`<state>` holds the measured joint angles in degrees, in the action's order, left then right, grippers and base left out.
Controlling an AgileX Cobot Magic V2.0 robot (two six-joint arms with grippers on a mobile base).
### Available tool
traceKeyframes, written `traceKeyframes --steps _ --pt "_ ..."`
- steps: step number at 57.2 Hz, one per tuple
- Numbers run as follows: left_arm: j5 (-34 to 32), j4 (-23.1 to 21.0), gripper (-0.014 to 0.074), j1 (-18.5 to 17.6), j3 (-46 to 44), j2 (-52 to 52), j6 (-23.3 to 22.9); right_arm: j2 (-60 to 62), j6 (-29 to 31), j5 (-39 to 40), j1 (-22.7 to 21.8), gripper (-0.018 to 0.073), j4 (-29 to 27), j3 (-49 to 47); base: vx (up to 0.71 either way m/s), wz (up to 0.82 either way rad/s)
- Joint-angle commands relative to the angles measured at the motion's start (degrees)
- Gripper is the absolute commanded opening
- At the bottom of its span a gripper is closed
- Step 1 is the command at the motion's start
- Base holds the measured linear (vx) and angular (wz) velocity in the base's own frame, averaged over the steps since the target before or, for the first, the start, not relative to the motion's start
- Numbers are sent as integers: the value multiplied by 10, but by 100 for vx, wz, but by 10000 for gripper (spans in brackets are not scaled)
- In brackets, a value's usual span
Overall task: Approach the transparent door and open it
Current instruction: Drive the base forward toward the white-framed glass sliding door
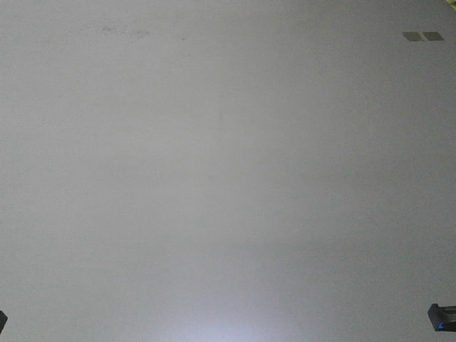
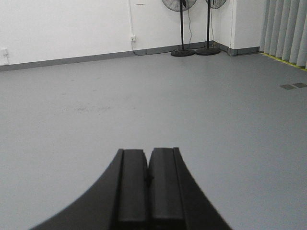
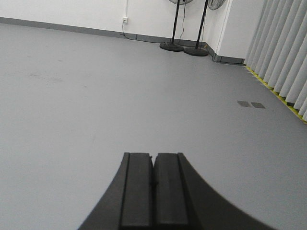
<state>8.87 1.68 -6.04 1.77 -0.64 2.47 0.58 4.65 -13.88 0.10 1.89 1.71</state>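
Two grippers, both idle. The left gripper (image 2: 147, 157) has its fingers pressed flat together with nothing between them, held low and aimed forward over the floor (image 2: 144, 105). The right gripper (image 3: 154, 158) is the same: pads flush, nothing pinched. My read is that the arms are tucked and closed for driving, since there's nothing to grab yet. The door isn't in any view (no glass panel, frame or handle), so I can't tell where it stands. The step in hand looks like base travel or search, with the task barely begun. Room, left to right from the left wrist: white wall (image 2: 62, 24) with grey skirting, a wall socket (image 2: 133, 37) with a conduit running up from it, two fans (image 2: 182, 28) on stands side by side near the corner, then grey vertical blinds (image 2: 288, 28) with a yellow strip at their foot. The floor is smooth, flat and grey, with faint scuffs towards the left. Two small grey floor patches (image 2: 293, 86) sit side by side near the blinds and also show top right in the front view. The front camera sees only floor, plus dark bits in its bottom corners, the right one (image 1: 442, 318) with a blue light; I can't tell what they are. Next move, as I judge it: turn the base until the door shows, and only then spread a gripper for the handle.
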Motion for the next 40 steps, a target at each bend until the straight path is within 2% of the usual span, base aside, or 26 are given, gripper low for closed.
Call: traceKeyframes --steps 1,23,40 --pt "-48 -5 1 -4 4 -8 -3 7 3 47 -3 -1 4 3 26 -1" --pt "-48 -5 3 -4 4 -8 -3 7 3 47 -3 -1 4 3 39 1" --pt "-48 -5 3 -4 4 -8 -3 7 3 47 -3 -1 4 3 49 22"
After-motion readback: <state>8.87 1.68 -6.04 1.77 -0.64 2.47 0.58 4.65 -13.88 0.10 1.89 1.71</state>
